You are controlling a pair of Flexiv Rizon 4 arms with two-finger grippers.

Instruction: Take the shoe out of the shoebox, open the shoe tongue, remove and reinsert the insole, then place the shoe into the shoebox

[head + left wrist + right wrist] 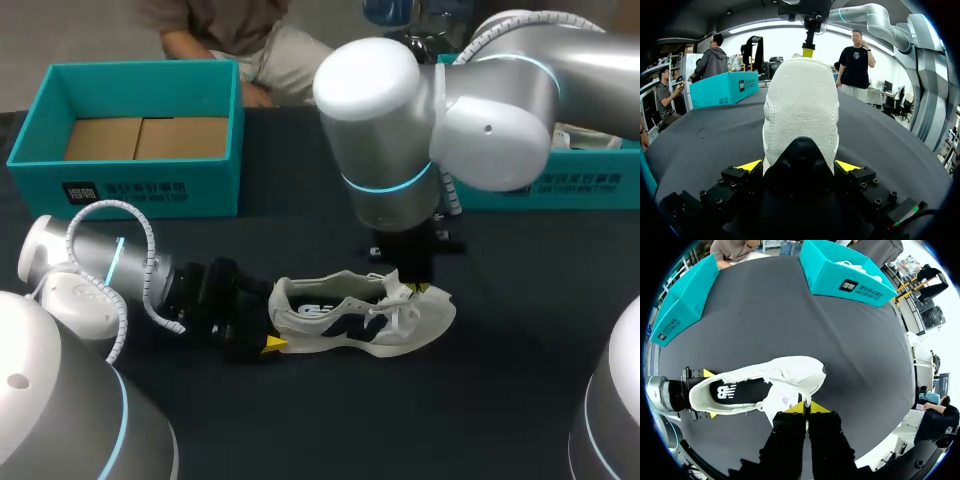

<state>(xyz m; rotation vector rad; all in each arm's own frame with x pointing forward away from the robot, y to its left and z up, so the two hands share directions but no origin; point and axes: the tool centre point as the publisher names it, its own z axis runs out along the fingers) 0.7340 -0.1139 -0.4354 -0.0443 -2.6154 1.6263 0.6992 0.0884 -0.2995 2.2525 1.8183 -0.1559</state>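
Note:
A white shoe (350,325) lies on its sole on the black table, toe to the right. Its dark insole (735,390) shows inside. My left gripper (273,318) has its fingers wide apart, one on each side of the heel (800,105), and both press on it. My right gripper (807,407) comes down from above onto the tongue (785,400). Its yellow tips are pinched together on the tongue's edge, over the laces. The teal shoebox (130,190) stands at the back left, with only its cardboard floor showing inside.
A second teal box (560,185) with something white in it stands at the back right, behind my right arm. Bare black tabletop (420,420) lies in front of the shoe and between the two boxes.

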